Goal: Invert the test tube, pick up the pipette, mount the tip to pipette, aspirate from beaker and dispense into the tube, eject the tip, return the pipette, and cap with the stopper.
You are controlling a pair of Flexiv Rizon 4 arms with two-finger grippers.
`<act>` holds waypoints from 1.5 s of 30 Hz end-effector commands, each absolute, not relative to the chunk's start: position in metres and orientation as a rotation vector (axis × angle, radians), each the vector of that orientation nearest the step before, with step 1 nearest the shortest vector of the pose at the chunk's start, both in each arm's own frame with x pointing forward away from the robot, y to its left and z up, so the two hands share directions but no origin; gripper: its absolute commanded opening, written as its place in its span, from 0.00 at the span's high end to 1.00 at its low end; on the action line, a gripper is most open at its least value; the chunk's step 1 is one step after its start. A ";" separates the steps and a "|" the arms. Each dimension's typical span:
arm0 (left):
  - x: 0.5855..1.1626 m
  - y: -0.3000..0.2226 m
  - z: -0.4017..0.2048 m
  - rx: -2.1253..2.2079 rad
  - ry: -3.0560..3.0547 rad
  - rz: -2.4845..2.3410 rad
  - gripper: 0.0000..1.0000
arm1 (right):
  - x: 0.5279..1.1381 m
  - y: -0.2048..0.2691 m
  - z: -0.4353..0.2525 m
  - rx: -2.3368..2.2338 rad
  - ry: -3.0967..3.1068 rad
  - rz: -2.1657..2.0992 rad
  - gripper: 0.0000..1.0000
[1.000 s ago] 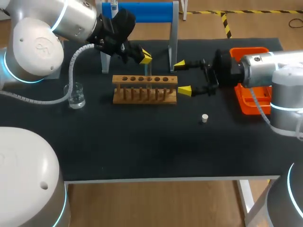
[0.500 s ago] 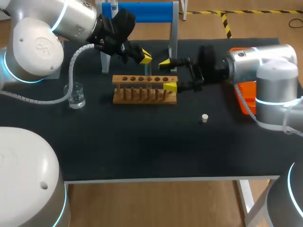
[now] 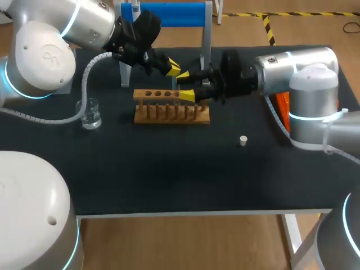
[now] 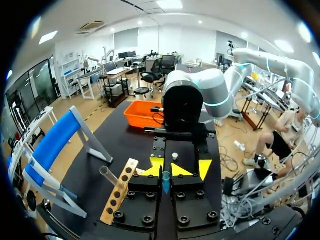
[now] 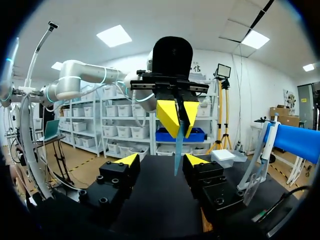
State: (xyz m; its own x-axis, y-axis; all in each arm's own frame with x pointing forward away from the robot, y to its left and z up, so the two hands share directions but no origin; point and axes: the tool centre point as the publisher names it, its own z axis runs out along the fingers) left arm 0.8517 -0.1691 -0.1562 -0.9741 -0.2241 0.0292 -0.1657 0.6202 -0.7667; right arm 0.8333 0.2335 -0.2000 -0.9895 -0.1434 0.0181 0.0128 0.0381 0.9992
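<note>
My left gripper (image 3: 173,68) is shut on a blue pipette tip (image 3: 176,83), which hangs upright above the wooden rack (image 3: 171,107). In the right wrist view the tip (image 5: 178,145) hangs from the left gripper (image 5: 176,119). It sits between my right gripper's (image 5: 161,160) yellow fingertips, nearer one of them, with a gap on both sides. My right gripper (image 3: 185,84) stands open around the tip, above the rack's top. In the left wrist view the tip's end (image 4: 165,181) shows between my left gripper's (image 4: 167,172) own fingers. The white stopper (image 3: 243,140) lies on the mat.
A glass beaker (image 3: 90,114) stands left of the rack. The blue pipette stand (image 3: 163,14) is at the back edge. An orange tray (image 3: 284,107) sits at the right, mostly behind my right arm. A clear test tube (image 4: 107,174) stands in the rack (image 4: 119,197).
My right arm has moved left from beside the rack to the held tip, and its fingers have narrowed around it. The left arm and tip have stayed still.
</note>
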 end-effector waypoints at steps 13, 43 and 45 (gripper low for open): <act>0.852 -0.168 -0.155 -0.333 2.770 -1.294 1.00 | 0.841 0.244 -0.197 0.130 -2.152 -2.129 0.59; 0.852 -0.168 -0.155 -0.333 2.770 -1.294 1.00 | 0.844 0.257 -0.191 0.153 -2.126 -2.137 0.71; 0.852 -0.168 -0.155 -0.333 2.770 -1.294 1.00 | 0.844 0.258 -0.191 0.154 -2.124 -2.140 0.75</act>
